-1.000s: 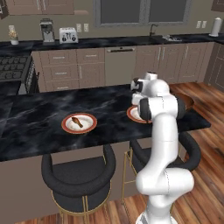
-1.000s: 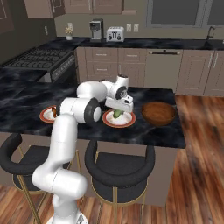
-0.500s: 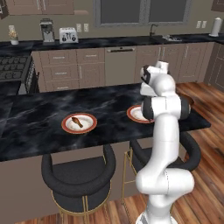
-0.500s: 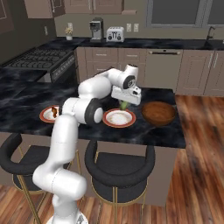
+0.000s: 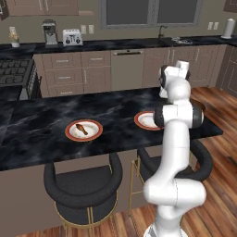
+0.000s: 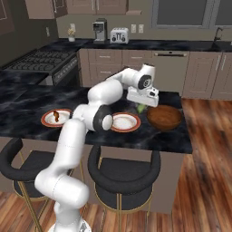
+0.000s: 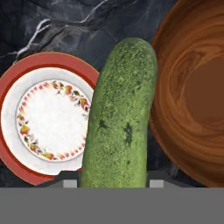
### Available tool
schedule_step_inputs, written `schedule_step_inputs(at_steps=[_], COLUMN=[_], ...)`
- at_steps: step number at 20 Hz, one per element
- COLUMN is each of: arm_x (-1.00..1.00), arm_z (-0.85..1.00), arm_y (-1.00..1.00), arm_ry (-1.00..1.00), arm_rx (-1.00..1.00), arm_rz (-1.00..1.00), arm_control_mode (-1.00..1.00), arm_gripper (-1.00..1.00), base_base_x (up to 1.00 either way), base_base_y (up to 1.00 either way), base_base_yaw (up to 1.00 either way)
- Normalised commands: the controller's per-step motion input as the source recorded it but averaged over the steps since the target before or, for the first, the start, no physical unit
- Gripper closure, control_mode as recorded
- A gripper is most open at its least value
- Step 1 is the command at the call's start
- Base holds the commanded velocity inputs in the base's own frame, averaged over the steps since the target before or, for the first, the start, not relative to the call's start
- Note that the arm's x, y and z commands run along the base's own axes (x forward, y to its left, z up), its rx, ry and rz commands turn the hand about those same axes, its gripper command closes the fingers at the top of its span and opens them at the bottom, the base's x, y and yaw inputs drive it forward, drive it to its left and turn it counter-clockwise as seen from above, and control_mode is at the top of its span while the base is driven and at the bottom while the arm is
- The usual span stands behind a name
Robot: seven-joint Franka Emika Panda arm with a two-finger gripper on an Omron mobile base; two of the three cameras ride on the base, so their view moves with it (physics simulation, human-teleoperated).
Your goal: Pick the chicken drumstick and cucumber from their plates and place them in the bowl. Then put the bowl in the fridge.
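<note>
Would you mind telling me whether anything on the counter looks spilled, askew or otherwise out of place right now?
Nothing stands out. The drumstick lies on its plate, the bowl sits upright on the counter, and the cucumber is held by the gripper above the gap between the bare plate and the bowl. No spills or damage show.

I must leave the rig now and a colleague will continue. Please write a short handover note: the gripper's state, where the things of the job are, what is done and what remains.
Gripper: shut on the cucumber, held above the counter between the near plate and the bowl.
Near plate: nothing on it now.
Chicken drumstick: lying on the other plate, further left on the counter.
Bowl: on the counter at the right end, nothing inside it.
Done: cucumber picked up.
Left: drop the cucumber in the bowl, fetch the drumstick and add it, then carry the bowl to the fridge.
</note>
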Motion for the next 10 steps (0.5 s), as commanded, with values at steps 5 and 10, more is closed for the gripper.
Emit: schedule_step_inputs(at_steps=[5,10], arm_x=[0.19,0.33], arm_z=[0.00,-0.07], arm_y=[-0.73,-0.61], arm_ry=[0.14,0.25], arm_rx=[-0.01,-0.02], arm_rz=[-0.12,-0.10], arm_control_mode=[-1.00,-1.00], arm_gripper=[1.00,1.00], base_base_x=[0.00,0.00], base_base_y=[0.00,0.00], base_base_yaw=[0.00,0.00])
